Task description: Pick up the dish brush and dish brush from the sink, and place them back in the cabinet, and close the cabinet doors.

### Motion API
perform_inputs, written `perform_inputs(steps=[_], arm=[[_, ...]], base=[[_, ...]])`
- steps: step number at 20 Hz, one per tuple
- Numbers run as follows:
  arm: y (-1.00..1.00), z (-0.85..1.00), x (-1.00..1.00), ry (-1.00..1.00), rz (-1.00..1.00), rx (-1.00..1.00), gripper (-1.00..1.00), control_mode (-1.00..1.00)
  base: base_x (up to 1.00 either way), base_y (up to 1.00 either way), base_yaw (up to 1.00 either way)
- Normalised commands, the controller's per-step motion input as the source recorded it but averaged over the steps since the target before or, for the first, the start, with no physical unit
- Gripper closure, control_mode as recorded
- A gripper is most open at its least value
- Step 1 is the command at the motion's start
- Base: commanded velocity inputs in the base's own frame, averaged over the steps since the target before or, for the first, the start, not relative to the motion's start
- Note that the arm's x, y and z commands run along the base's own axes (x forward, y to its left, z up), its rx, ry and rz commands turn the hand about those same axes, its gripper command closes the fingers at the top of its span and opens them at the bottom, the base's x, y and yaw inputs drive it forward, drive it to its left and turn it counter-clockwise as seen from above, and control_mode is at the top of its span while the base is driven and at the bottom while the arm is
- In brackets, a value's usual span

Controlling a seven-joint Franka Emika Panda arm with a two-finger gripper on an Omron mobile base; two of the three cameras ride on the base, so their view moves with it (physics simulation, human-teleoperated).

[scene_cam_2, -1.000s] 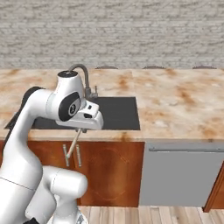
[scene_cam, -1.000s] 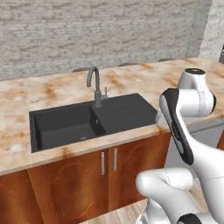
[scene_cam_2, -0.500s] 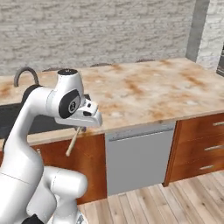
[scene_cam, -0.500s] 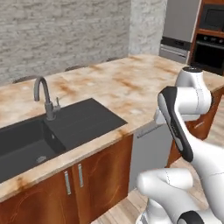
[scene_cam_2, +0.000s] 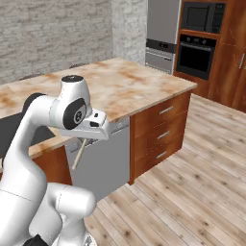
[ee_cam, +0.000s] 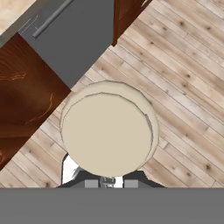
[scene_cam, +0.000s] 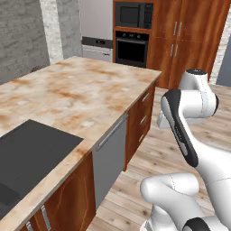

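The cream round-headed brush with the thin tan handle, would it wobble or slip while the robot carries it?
Probably a little. The cream round-headed dish brush hangs from the shut gripper with its thin tan handle pointing downward, so it may swing. It looks small and likely light, so dropping seems unlikely. If set down, the round head might roll.

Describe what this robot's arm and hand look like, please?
The arm is made of glossy white, rounded segments with dark grey bands and discs at the joints. No loose cables show. The hand is a boxy white block at the arm's end, with small dark parts underneath.
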Motion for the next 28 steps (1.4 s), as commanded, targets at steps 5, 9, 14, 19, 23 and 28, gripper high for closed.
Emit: perform_inputs(steps=[5, 9, 14, 19, 23, 28], arm=[[0.0, 0.0, 0.0, 0.0, 0.0, 0.0, 1.0, 1.0], [0.0, 0.0, 0.0, 0.0, 0.0, 0.0, 1.0, 1.0], [0.0, 0.0, 0.0, 0.0, 0.0, 0.0, 1.0, 1.0], [0.0, 0.0, 0.0, 0.0, 0.0, 0.0, 1.0, 1.0], [0.0, 0.0, 0.0, 0.0, 0.0, 0.0, 1.0, 1.0], [0.0, 0.0, 0.0, 0.0, 0.0, 0.0, 1.0, 1.0]], base=[[0.0, -0.09, -0.71], [0.01, -0.03, -0.71], [0.0, -0.04, -0.71], [0.05, -0.01, -0.71], [0.02, 0.0, -0.7], [0.04, -0.11, -0.65]])
